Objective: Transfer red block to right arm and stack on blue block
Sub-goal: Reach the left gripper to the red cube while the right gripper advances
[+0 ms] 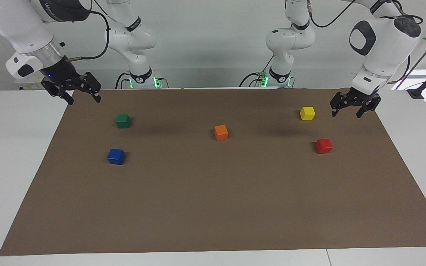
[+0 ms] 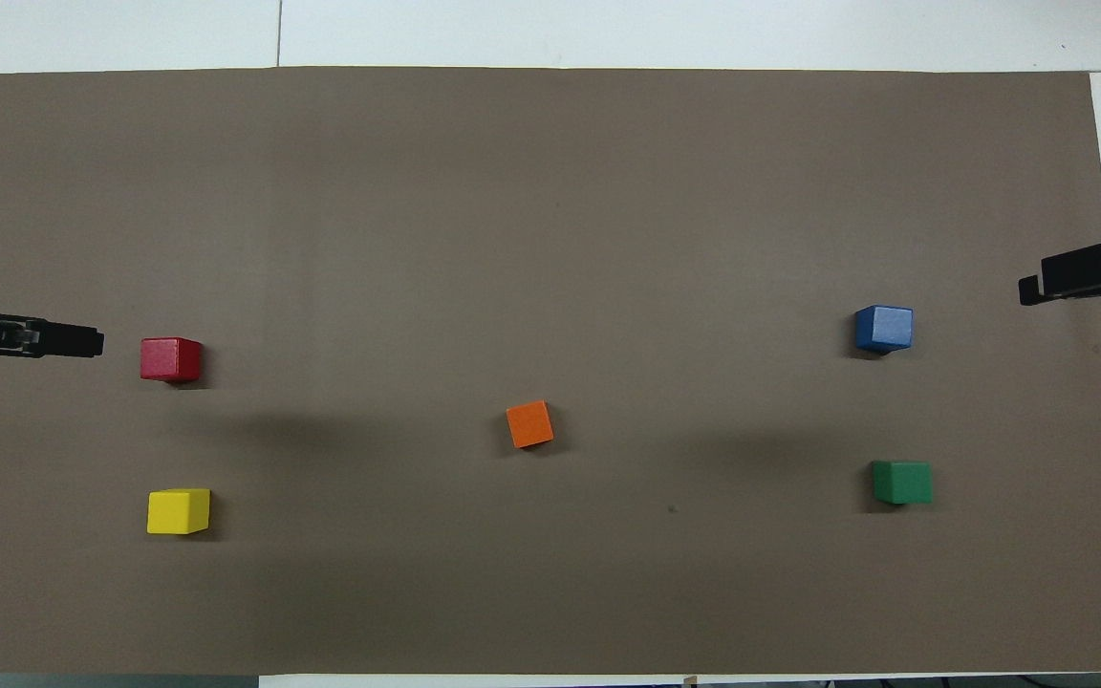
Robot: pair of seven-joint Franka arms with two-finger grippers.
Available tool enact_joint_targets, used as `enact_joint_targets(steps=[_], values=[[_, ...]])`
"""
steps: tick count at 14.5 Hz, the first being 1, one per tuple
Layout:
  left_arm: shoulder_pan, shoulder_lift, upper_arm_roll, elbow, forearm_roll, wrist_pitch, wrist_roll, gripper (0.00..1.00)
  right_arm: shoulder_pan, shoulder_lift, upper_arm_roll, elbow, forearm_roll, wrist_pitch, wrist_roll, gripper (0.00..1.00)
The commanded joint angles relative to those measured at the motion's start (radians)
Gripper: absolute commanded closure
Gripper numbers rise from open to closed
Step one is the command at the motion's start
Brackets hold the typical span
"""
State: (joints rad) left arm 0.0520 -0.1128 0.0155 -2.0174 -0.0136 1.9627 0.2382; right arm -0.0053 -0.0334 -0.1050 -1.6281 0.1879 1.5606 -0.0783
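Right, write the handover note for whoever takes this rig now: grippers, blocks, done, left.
Left gripper: open, empty, in the air over the mat's edge at the left arm's end, beside the red block.
Right gripper: open, empty, up over the middle of the mat's edge at the right arm's end.
Red block: on the mat at the left arm's end, untouched.
Blue block: on the mat at the right arm's end, nothing on it.
Done: nothing yet.
Left: left gripper picks up the red block, hands it to the right gripper, which stacks it on the blue block.
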Motion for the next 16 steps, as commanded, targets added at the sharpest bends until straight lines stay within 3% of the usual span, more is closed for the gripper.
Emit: enact_joint_targets(steps=[1,5,10,16], values=[[0.008,0.042,-0.006,-0.029,0.004,0.077,0.019,0.00,-0.053,-0.083,-0.004,-0.137,0.132,0.059,-0.127,0.00],[0.009,0.099,-0.005,-0.105,0.003,0.234,0.009,0.00,-0.085,-0.149,-0.004,-0.265,0.295,0.093,-0.205,0.00],[0.017,0.188,-0.005,-0.113,0.003,0.326,-0.005,0.00,-0.128,-0.198,-0.005,-0.393,0.510,0.087,-0.331,0.00],[0.035,0.191,-0.005,-0.198,0.003,0.406,-0.020,0.00,-0.130,-0.227,-0.004,-0.510,0.798,0.067,-0.376,0.00]])
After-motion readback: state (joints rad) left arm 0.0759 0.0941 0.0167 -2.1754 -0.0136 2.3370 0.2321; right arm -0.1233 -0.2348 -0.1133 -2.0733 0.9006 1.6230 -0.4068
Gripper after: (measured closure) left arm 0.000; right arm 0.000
